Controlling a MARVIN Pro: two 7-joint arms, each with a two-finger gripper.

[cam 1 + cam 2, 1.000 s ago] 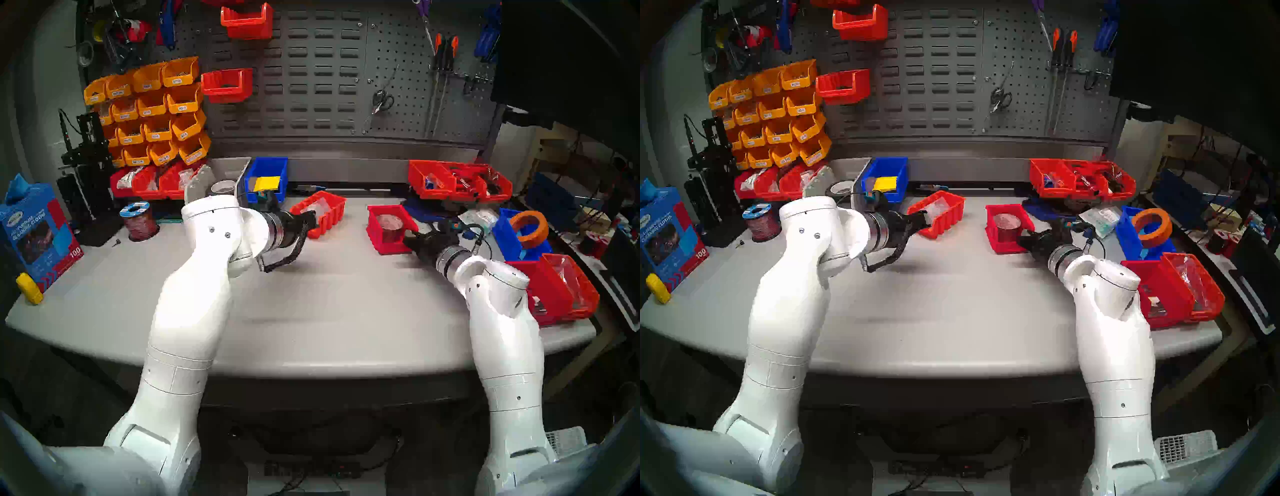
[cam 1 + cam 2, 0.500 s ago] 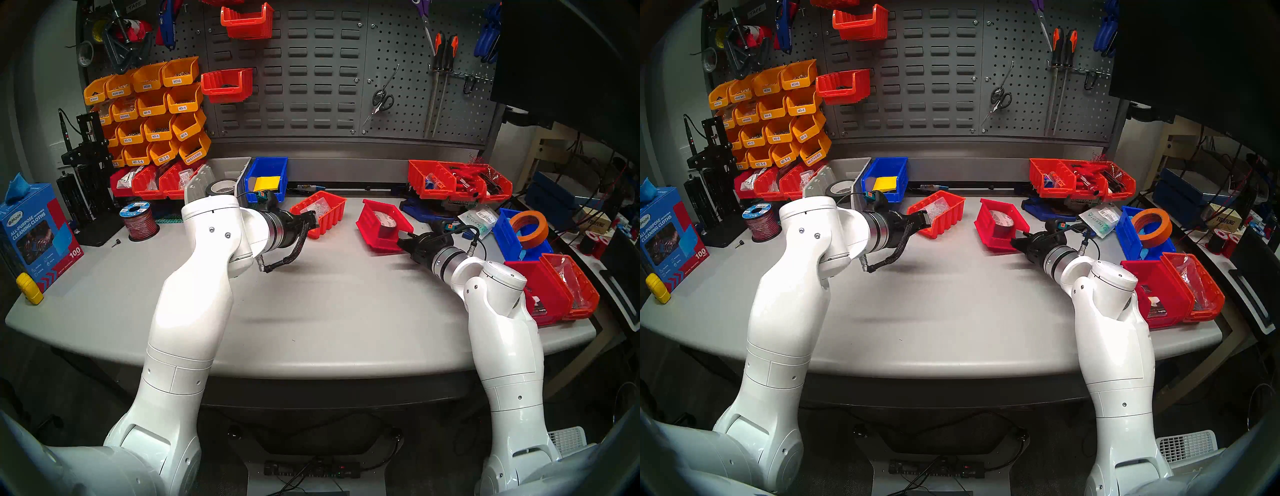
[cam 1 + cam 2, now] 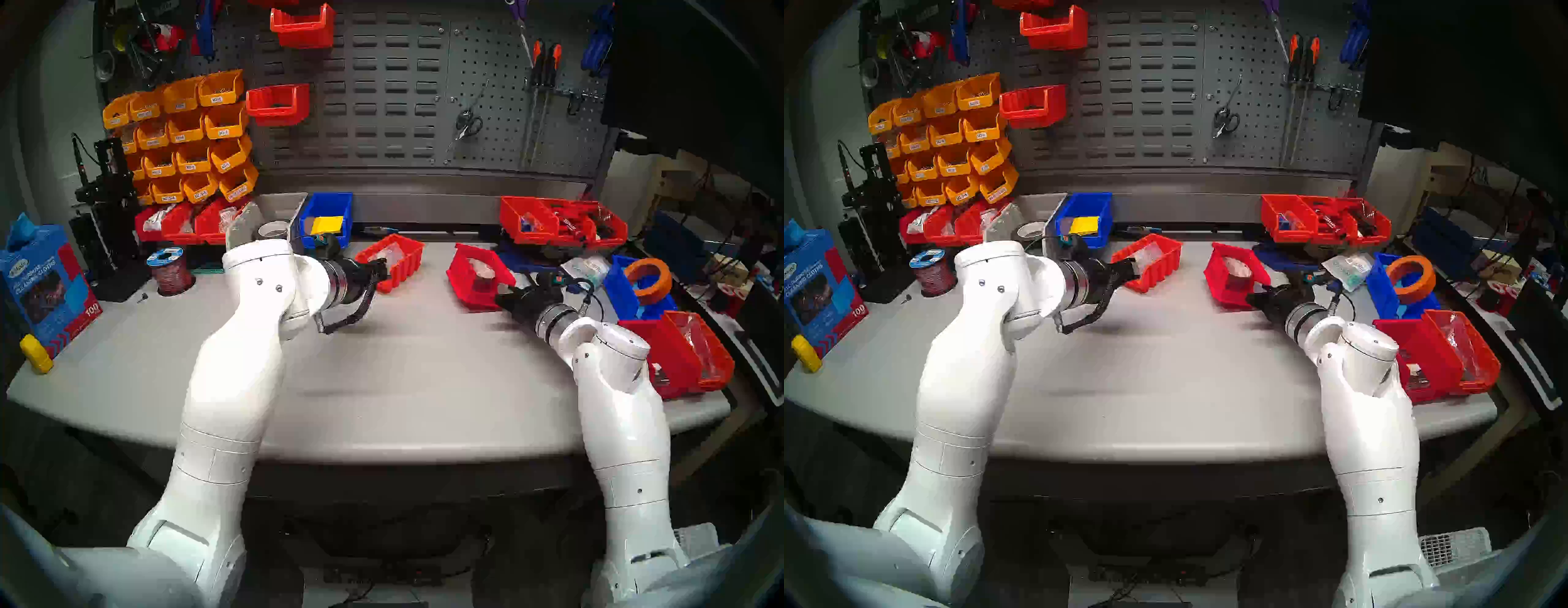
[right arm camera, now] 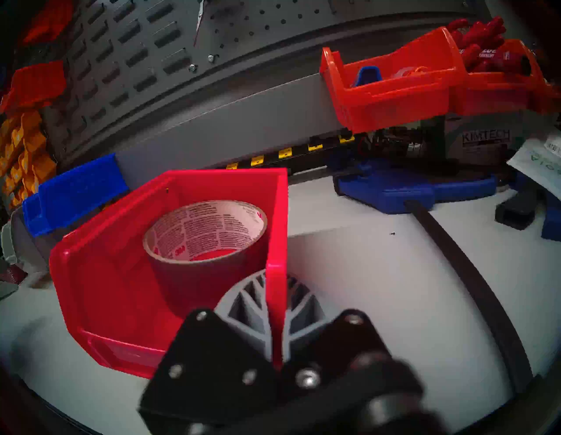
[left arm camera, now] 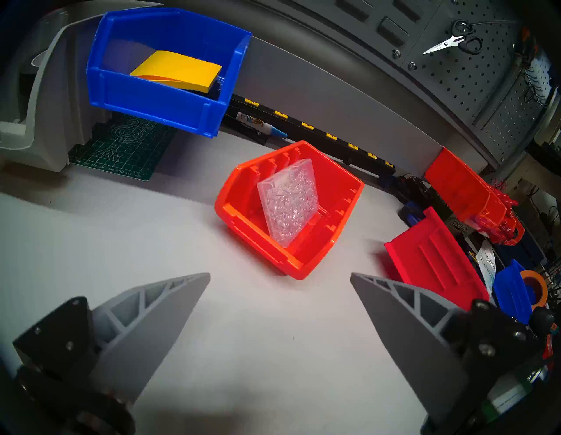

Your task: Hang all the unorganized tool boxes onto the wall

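Observation:
A red tool box holding a silver tape roll sits tilted at centre right of the table, its left side raised. My right gripper is shut on that box's right side wall. An orange-red ribbed tool box with a clear bag lies in the middle. My left gripper is open just short of its near rim. A pale grey tool box with a black tape roll stands behind my left arm. The wall of slots rises behind.
Yellow bins and two red bins hang on the wall's left. A blue bin and red bins sit along the rail. At right are a blue bin with orange tape and red bins.
My right gripper closed on the red box's side wall and tipped the box up from lying flat. The left arm has not moved.

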